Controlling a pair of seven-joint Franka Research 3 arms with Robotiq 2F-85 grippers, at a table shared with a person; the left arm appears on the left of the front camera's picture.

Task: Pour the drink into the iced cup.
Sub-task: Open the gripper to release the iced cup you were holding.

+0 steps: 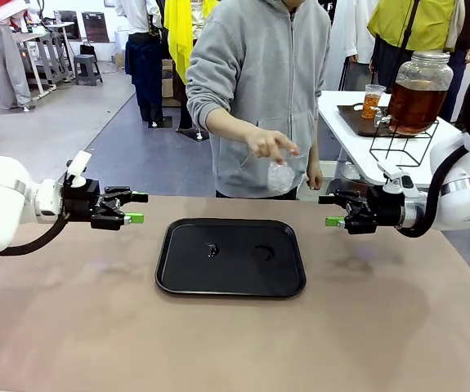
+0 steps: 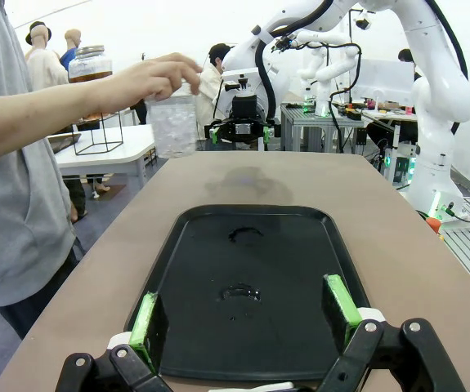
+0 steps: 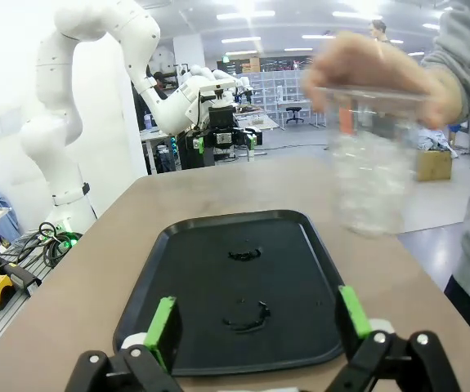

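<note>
A person's hand holds a clear plastic cup of ice by its rim, above the table's far edge; the cup is blurred in the right wrist view. The amber drink fills a large glass jar on a wire stand on a side table at the far right. My left gripper hovers open left of the black tray. My right gripper hovers open to the tray's right. Nothing sits between either pair of fingers.
The black tray lies mid-table with two small wet ring marks. A small cup of amber drink stands on a dark tray beside the jar. The brown tabletop is bare around the tray.
</note>
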